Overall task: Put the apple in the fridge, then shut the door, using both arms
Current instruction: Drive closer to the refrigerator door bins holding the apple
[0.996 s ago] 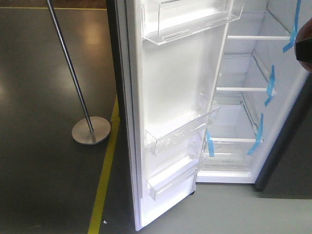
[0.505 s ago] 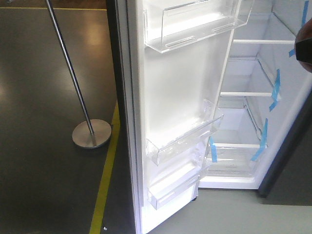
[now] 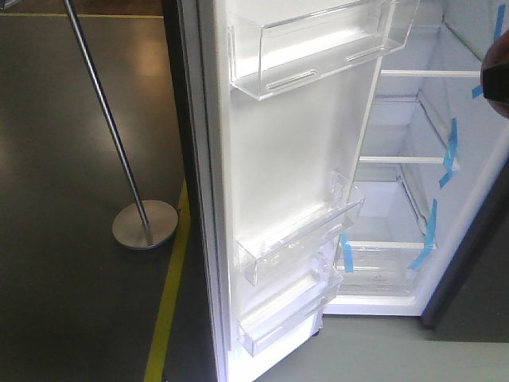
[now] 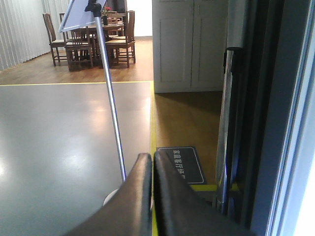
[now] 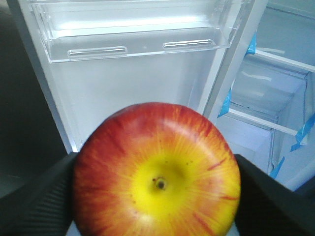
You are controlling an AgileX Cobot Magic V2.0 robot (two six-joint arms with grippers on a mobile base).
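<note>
- Glossy apple (image 5: 156,179): red skin, yellow streaks fanning from a yellow patch round the dark calyx.
- Right hand (image 5: 156,196) clamps it on both sides, facing the open white-lined door (image 3: 278,159), outside the fridge (image 3: 398,199).
- Left hand (image 4: 151,191): fingers pressed together, closed.

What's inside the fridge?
Bare white shelves marked with blue tape and a clear drawer at the bottom of the fridge; no food shows. The open door covers the interior's left side. The apple is outside.
</note>
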